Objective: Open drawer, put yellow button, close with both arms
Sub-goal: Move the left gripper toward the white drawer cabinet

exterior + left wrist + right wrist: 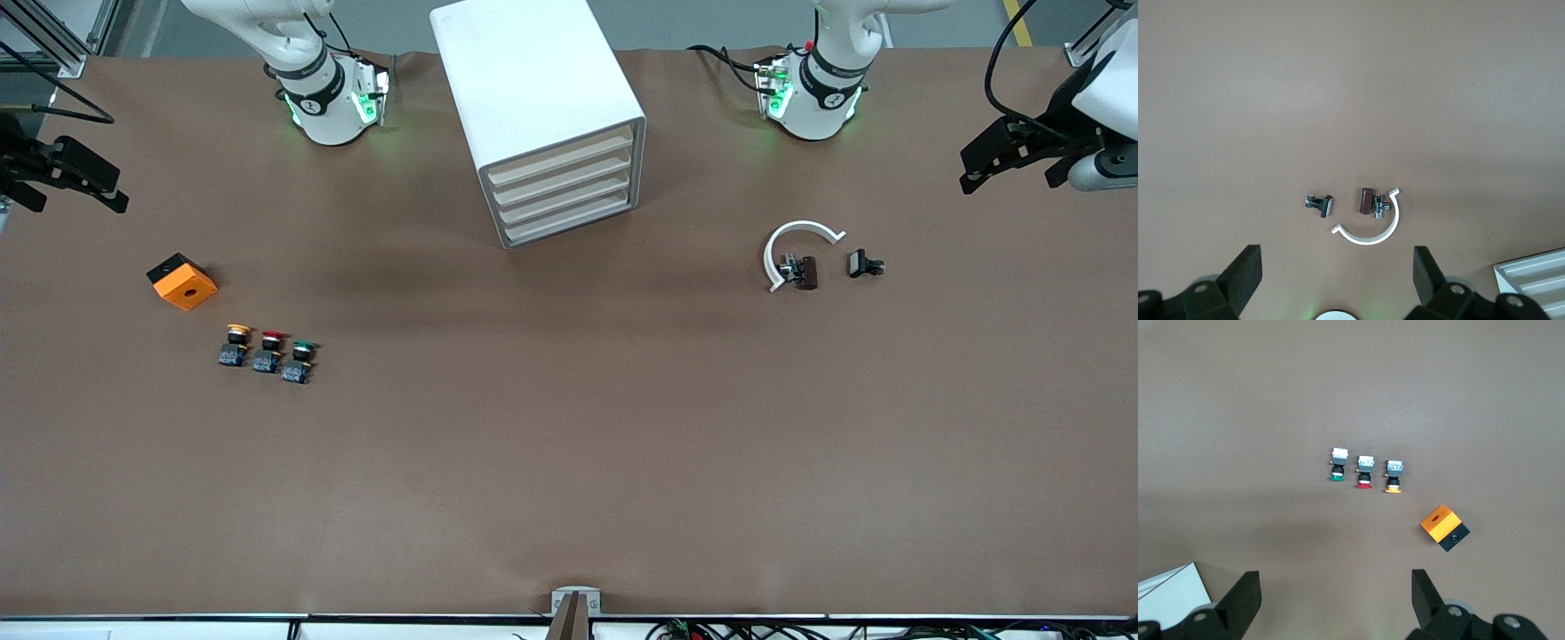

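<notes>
The white cabinet (533, 89) stands between the two arm bases with all four drawers shut; the drawer (562, 156) is the uppermost one. The yellow button (236, 343) lies toward the right arm's end of the table, the end one of a row with a red-capped (269, 349) and a green-capped button (300, 359). It also shows in the right wrist view (1393, 477). My right gripper (120, 197) is open and empty, up over the table's edge at that end (1336, 597). My left gripper (965, 173) is open and empty over the other end (1338, 273).
An orange and black box (182, 281) lies beside the buttons, farther from the front camera. A white C-shaped ring (796, 244) and two small dark parts (803, 271) (864, 264) lie toward the left arm's end. The cabinet's corner shows in the left wrist view (1538, 280).
</notes>
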{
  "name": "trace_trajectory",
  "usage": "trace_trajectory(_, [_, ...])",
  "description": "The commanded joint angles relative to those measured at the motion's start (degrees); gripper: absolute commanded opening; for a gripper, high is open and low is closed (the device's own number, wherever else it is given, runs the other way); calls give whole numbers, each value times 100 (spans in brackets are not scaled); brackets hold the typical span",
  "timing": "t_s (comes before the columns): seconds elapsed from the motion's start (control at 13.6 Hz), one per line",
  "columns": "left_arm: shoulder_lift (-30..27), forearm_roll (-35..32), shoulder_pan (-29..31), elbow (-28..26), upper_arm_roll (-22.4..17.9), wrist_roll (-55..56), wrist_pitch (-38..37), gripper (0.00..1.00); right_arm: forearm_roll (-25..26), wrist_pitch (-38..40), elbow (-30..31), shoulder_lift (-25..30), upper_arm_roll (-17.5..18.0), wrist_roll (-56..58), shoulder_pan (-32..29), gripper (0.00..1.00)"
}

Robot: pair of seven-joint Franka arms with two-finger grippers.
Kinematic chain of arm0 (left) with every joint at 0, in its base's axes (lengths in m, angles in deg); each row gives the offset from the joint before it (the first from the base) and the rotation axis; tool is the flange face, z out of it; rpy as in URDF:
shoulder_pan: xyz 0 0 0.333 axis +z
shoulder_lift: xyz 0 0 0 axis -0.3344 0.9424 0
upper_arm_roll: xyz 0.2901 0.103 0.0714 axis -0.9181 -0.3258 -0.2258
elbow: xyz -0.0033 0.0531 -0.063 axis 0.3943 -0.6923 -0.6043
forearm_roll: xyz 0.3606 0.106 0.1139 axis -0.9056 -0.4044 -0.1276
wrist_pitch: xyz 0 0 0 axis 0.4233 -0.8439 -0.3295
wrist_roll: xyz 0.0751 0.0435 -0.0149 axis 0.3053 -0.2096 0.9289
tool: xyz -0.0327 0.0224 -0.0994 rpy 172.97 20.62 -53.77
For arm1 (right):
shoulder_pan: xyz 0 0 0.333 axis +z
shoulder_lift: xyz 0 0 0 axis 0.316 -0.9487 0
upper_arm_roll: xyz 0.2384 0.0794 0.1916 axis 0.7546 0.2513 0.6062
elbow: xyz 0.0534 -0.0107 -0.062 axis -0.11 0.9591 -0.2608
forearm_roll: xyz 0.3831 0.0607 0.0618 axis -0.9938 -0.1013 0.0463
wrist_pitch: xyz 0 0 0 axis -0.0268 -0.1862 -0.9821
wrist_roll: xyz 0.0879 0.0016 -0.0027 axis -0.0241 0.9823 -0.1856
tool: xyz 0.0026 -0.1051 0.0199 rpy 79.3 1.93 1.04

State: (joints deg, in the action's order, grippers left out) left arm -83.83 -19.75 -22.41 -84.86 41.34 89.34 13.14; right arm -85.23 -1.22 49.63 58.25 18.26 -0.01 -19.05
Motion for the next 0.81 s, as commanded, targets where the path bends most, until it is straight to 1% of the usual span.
trace_trajectory(0.0, [55,74,59,149,8,-108,-131,100,20,52,-137,-64,62,19,-104,100])
trace_trajectory(0.22, [142,74,103,158,-10,-108,-122,100,20,52,-137,-64,62,19,-104,100])
trace_trajectory(0.66, [1328,21,50,816,-28,24,-52,100,20,61,-137,-73,62,19,-104,100])
trace_trajectory(0.74, [1478,30,50,852,-28,42,18,100,20,61,-137,-99,62,19,-104,100])
